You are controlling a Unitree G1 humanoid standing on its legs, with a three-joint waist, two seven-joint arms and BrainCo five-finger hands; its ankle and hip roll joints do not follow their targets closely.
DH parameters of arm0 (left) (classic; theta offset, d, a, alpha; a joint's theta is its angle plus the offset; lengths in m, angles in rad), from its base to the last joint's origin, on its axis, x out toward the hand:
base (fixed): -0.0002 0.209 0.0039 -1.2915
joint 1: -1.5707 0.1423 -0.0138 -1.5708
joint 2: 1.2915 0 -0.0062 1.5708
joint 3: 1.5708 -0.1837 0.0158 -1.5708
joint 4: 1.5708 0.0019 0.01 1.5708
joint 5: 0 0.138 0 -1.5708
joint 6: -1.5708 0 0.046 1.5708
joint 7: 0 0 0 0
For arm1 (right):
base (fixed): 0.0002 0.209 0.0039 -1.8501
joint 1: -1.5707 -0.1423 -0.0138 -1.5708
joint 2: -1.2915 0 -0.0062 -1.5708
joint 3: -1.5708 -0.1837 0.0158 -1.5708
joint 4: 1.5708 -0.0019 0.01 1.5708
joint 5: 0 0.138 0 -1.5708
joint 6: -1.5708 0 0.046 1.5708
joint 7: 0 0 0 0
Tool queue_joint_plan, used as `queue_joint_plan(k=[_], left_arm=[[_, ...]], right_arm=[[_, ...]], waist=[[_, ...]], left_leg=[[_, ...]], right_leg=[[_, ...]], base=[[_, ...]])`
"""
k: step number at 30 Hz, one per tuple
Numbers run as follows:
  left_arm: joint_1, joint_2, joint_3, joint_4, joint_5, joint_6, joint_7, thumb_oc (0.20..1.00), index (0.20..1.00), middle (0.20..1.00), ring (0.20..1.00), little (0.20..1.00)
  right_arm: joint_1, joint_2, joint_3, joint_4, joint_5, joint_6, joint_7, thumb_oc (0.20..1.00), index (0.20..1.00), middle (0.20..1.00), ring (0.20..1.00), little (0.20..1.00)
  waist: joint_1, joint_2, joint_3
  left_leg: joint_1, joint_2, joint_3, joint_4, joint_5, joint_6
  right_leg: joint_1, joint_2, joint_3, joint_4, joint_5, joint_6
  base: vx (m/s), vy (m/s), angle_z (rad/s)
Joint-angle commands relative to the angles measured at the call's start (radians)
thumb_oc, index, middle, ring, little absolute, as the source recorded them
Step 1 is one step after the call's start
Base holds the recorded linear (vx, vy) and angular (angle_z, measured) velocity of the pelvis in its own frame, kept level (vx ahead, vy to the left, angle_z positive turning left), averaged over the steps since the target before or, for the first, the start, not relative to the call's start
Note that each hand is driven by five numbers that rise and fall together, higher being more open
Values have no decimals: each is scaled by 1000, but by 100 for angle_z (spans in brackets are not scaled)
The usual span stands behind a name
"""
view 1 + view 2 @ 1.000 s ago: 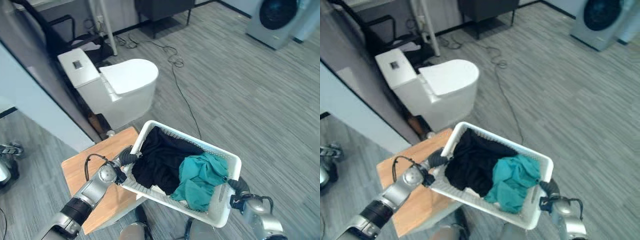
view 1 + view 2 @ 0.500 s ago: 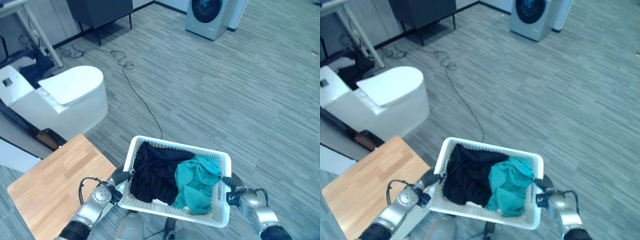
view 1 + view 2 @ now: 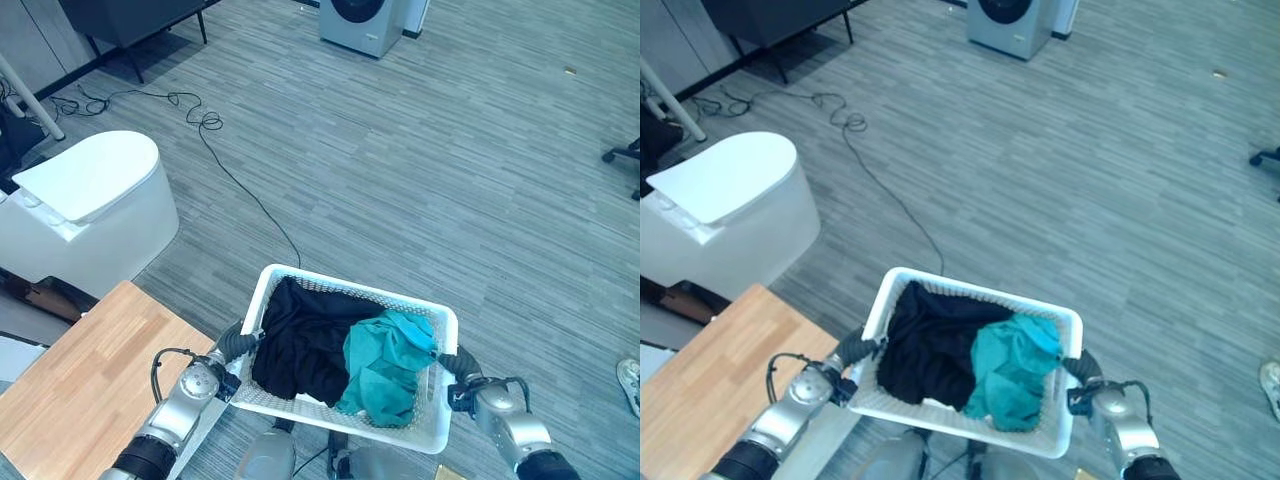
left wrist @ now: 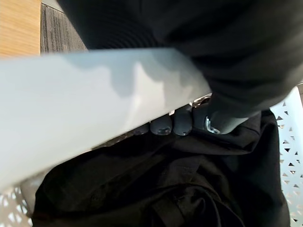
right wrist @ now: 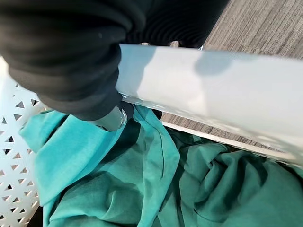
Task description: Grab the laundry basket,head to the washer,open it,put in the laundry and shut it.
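The laundry basket (image 3: 437, 418) is gripped at both ends by the left hand (image 3: 232, 345) and right hand (image 3: 452, 362); the view has swung, and the washer (image 3: 362, 20) is now faced ahead, far beyond the basket, still shut.

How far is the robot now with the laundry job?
Done: the laundry basket is lifted, the left hand and right hand gripping its two ends, black clothes and a teal garment inside. In hand: carrying it. Left: reaching the washer far across the floor, opening it, loading, shutting.
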Motion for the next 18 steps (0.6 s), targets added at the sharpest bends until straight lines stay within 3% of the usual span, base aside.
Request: queue_joint_plan(k=[1,3,4,5,6,7,9,10,12,13,14,15,17,18], left_arm=[[-123,71,96,5,-6,-33,43,200,200,200,200,200],[-140,69,102,-1,8,-34,55,200,200,200,200,200],[-173,67,96,13,24,-30,70,200,200,200,200,200],[-184,71,102,20,27,-32,77,200,200,200,200,200],[-197,80,104,27,42,-35,84,200,200,200,200,200],[-199,83,105,29,45,-39,85,200,200,200,200,200],[-200,87,110,22,42,-43,89,200,200,200,200,200],[-183,89,120,4,48,-49,88,200,200,200,200,200],[-154,102,144,-16,49,-46,82,200,200,200,200,200],[-126,111,159,-34,53,-48,81,200,200,200,200,200],[-98,123,172,-46,58,-51,76,200,200,200,200,200],[-97,124,174,-47,58,-51,76,200,200,200,200,200],[-68,127,190,-62,65,-48,61,200,200,200,200,200],[-57,131,196,-69,60,-48,57,200,200,200,200,200]], right_arm=[[62,-91,-90,-173,90,-74,114,200,200,200,200,200],[86,-111,-102,-195,83,-71,119,200,200,200,200,200],[96,-121,-112,-204,85,-68,107,200,200,200,200,200],[97,-121,-117,-206,85,-67,103,200,200,200,200,200],[86,-118,-109,-212,87,-74,102,200,200,200,200,200],[74,-118,-104,-209,87,-83,99,200,200,200,200,200],[33,-106,-84,-203,92,-99,90,200,200,200,200,200],[-11,-74,-58,-198,90,-109,90,200,200,200,200,200],[-22,-50,-44,-198,92,-104,95,200,200,200,200,200],[-11,-22,-38,-202,90,-105,101,200,200,200,200,200],[-13,18,-22,-198,80,-108,122,200,200,200,200,200],[-14,19,-21,-198,80,-108,122,200,200,200,200,200],[-26,53,-9,-169,62,-100,138,200,200,200,200,200],[-29,62,-9,-162,56,-98,139,200,200,200,200,200]], waist=[[-11,-36,7],[-11,-32,24],[-11,-31,26],[-2,-30,23],[24,-23,14],[42,-16,13],[78,-14,11],[113,-31,9],[130,-42,-9],[139,-69,-22],[158,-122,-45],[161,-121,-49],[166,-136,-53],[155,-127,-50]], left_leg=[[-119,32,59,329,-22,-11],[-213,25,59,543,26,10],[-278,30,106,577,20,21],[-315,20,135,538,10,20],[-333,8,173,385,10,18],[-346,8,189,287,58,10],[-379,10,224,135,88,2],[-404,11,265,101,107,1],[-374,25,284,85,102,17],[-365,22,286,110,116,35],[-358,-16,296,171,71,66],[-361,-10,298,169,75,66],[-309,-25,316,200,-1,103],[-271,-26,316,200,-29,119]], right_leg=[[104,-17,20,-26,-53,37],[120,-2,30,-14,-62,21],[147,0,17,-15,-91,10],[166,5,16,-21,-106,9],[190,18,23,-14,-139,10],[210,32,31,-14,-157,10],[268,47,52,-24,-193,11],[324,46,76,-26,-219,16],[345,44,96,-23,-232,24],[357,28,100,-12,-219,31],[326,-11,77,106,-81,108],[321,-8,82,104,-77,108],[252,-53,67,331,149,231],[213,-58,65,443,237,255]], base=[[75,-174,16],[139,-191,27],[269,-169,22],[500,-118,20],[521,-33,31],[611,-19,29],[557,-2,-29],[687,40,-82],[512,37,-72],[630,65,-87],[619,65,-79],[588,104,-60],[504,98,-32],[824,197,-59]])
